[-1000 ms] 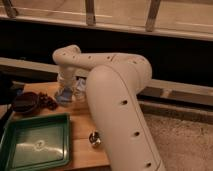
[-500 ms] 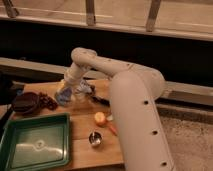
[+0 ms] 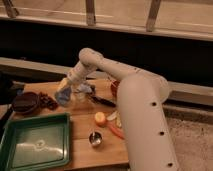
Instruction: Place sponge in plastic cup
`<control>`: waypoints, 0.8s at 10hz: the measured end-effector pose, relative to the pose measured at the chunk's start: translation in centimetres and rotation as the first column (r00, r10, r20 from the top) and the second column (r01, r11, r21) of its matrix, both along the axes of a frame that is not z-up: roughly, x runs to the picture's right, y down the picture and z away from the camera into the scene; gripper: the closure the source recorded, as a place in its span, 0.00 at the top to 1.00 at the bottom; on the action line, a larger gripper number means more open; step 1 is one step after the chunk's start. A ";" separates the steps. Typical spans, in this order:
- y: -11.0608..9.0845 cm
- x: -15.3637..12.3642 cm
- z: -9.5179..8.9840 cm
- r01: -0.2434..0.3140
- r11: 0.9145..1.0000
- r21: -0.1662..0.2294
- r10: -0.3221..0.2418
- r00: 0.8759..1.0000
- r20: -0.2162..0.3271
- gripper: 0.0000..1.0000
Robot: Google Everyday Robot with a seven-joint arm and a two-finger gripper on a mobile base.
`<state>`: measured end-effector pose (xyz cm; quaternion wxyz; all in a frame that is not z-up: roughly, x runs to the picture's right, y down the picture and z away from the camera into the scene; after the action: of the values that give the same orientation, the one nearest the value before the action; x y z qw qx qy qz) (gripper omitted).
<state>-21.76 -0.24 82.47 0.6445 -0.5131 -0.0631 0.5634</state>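
Observation:
My gripper [image 3: 65, 93] hangs over the back left of the wooden table [image 3: 80, 125], at the end of the white arm [image 3: 135, 100] that reaches in from the right. It is shut on the sponge [image 3: 63, 98], a small blue-grey block at its fingertips, well above the wood. Just right of it lies a pale grey-blue thing [image 3: 85, 89] that may be a cloth. I cannot make out its shape.
A dark red plate [image 3: 25, 102] sits at the far left with dark bits beside it. A green tray [image 3: 35, 144] fills the front left. An orange fruit [image 3: 100, 118], a small metal cup [image 3: 95, 139], a carrot-like piece [image 3: 116, 131], a dark utensil [image 3: 102, 101] and an orange-red bowl [image 3: 115, 87] lie near the arm.
The arm's elbow has swung right and away from the camera, uncovering the fruit and table middle. The gripper has stayed at the same spot, still shut.

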 end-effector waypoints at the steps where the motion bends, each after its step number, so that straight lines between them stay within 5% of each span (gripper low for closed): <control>1: -0.1 0.1 0.0 0.001 1.000 0.001 -0.001 1.000 -0.002 0.00; 4: -0.9 -1.9 0.4 0.070 0.997 0.020 -0.069 0.997 -0.033 0.00; 8: -1.7 -5.2 1.0 0.180 0.983 0.027 -0.178 0.982 -0.058 0.00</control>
<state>-26.99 -1.97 83.48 0.7021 -0.4906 -0.0079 0.5161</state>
